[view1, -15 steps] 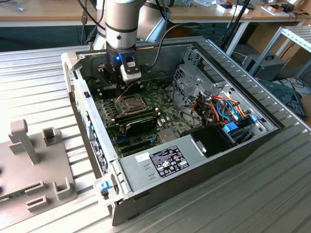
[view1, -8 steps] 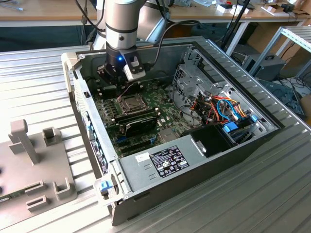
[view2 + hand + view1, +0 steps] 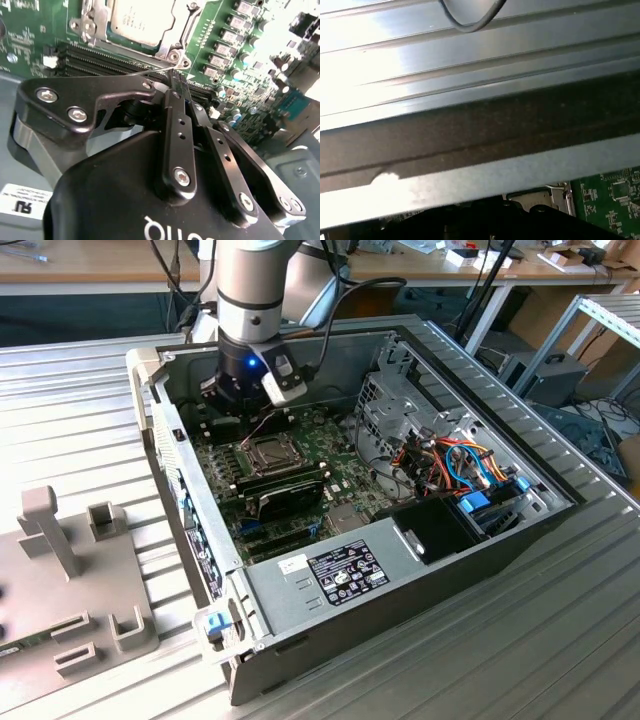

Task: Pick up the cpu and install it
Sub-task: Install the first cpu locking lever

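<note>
**Gripper above motherboard; cpu seated in socket**

Gripper [image 3: 176,82]: black, two-fingered, seen from behind in the second wrist view. The fingers [image 3: 177,130] are drawn together with nothing between them, their tips over the green motherboard [image 3: 240,60] just beside the socket frame [image 3: 172,50]. In the exterior view the gripper [image 3: 240,405] hangs inside the open computer case [image 3: 330,580], near its rear wall.

Cpu [image 3: 142,20]: flat, silver-grey top, lying within the socket frame, apart from the fingertips. In the exterior view it appears as a small pale square [image 3: 271,451] at the board's centre, though whether the hinged plate is over it is hard to tell there.

Memory slots [image 3: 100,57]: long, dark, running beside the socket frame.

Black card [image 3: 285,495]: long, standing on the board below the socket in the exterior view.

Cables [image 3: 460,465]: orange and blue, bundled toward the exterior view's right.

Grey fixture [image 3: 75,580]: on the slatted table [image 3: 520,640], outside the case at the exterior view's left.
</note>
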Controlling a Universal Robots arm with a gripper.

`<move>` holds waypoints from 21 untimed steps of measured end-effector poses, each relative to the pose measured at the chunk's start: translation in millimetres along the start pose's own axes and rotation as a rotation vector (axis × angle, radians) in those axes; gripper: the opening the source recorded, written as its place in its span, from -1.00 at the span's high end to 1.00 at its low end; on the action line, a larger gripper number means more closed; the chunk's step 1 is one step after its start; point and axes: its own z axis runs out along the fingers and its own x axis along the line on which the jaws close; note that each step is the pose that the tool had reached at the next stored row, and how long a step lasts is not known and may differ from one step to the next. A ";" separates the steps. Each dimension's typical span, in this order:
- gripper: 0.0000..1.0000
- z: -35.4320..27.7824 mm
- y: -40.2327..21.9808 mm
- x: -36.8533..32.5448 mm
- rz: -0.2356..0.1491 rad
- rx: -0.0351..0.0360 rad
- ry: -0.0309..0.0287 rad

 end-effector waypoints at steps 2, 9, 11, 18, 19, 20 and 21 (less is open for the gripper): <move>0.79 0.5 0.0 0.0 -0.042 -0.0012 0.0010; 0.79 2.0 0.0 0.0 -0.178 -0.0053 0.0044; 0.79 2.5 -0.1 0.1 -0.217 -0.0064 0.0054; 0.79 2.7 -0.1 0.2 -0.270 0.0115 0.0057; 0.79 2.7 0.0 0.3 -0.269 0.0114 0.0057; 0.79 2.7 0.0 0.3 -0.269 0.0114 0.0057; 0.79 2.7 0.0 0.3 -0.269 0.0115 0.0057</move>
